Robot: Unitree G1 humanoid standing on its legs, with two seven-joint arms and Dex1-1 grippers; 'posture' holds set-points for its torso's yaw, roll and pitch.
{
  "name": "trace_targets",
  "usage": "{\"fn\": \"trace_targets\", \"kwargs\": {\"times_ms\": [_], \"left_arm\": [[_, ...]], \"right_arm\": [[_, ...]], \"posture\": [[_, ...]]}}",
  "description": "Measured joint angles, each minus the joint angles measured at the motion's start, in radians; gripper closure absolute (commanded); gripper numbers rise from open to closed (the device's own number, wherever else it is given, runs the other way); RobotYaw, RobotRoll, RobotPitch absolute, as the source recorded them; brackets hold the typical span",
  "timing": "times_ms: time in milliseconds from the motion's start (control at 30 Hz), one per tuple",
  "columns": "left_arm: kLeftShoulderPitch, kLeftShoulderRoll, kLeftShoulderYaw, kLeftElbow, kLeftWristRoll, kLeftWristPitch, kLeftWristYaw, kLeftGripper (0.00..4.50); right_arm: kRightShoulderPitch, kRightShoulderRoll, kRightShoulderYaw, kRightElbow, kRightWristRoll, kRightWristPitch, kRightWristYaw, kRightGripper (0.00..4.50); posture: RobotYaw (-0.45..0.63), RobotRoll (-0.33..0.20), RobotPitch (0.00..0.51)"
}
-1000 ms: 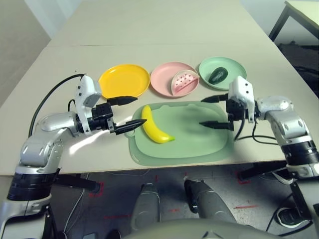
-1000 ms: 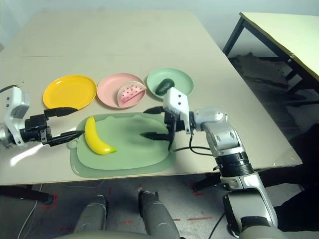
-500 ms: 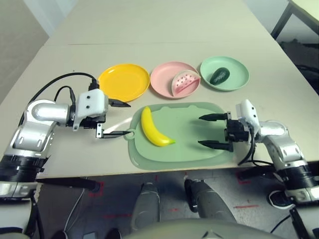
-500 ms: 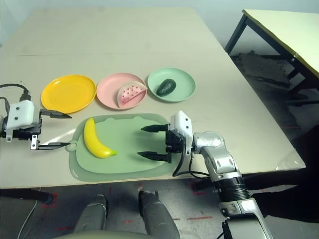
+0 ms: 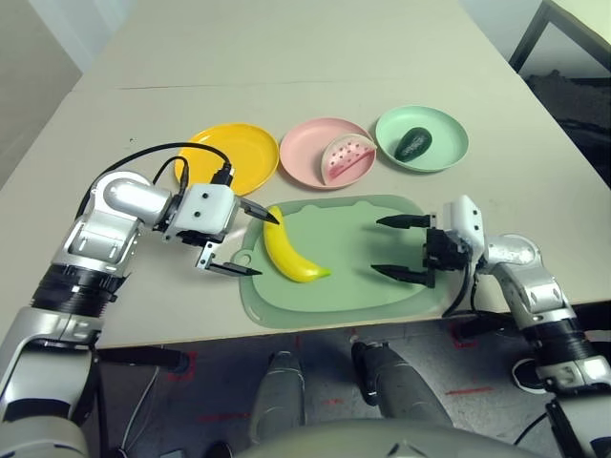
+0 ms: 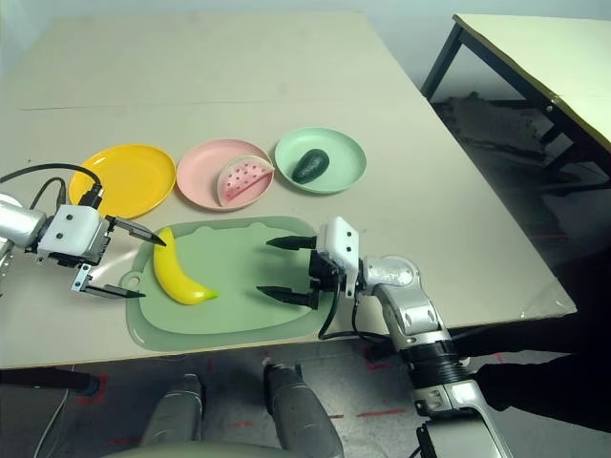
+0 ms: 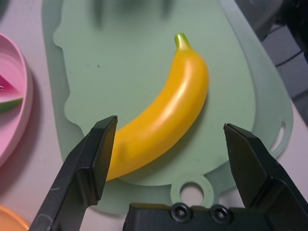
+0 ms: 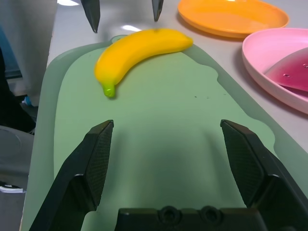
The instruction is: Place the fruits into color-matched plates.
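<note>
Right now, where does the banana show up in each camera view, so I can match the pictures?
Left eye view: banana on the green mat, left half, beside the left end effector.
Right eye view: same spot on the mat, left of centre.
Left wrist view: central, between the fingers.
Right wrist view: far end of the mat.
Shared landmark: the green mat.

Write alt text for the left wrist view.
A yellow banana lies on a green mat, framed between the two open black fingers of the left gripper, which is not touching it. The rim of a pink plate with a watermelon wedge shows at one edge.
</note>
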Motion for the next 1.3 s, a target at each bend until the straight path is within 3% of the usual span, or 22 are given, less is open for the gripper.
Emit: {"fn": "trace_targets", "kwargs": {"times_ms": [433, 533, 800, 1300], "left_arm": [[-0.089, -0.072, -0.059, 0.191, 0.131, -0.158, 0.042, 0.00], [-0.089, -0.075, -0.063, 0.196, 0.138, -0.168, 0.052, 0.55], [-0.079, -0.073, -0.062, 0.187, 0.126, -0.145, 0.043, 2.82], [-0.095, 0.045, 0.022, 0.197, 0.082, -0.039, 0.065, 2.90]], "right_arm": [[0.008, 0.005, 0.018, -0.003, -0.015, -0.026, -0.025, 0.02], [0.009, 0.011, 0.023, -0.007, -0.016, -0.026, -0.036, 0.00], [0.016, 0.015, 0.033, -0.010, -0.018, -0.026, -0.050, 0.00], [0.017, 0.058, 0.002, -0.037, 0.048, 0.057, -0.116, 0.00]], "posture": [[-0.10, 0.000, 0.174], [-0.10, 0.000, 0.174], [-0.09, 0.000, 0.176], [-0.07, 0.000, 0.178]]}}
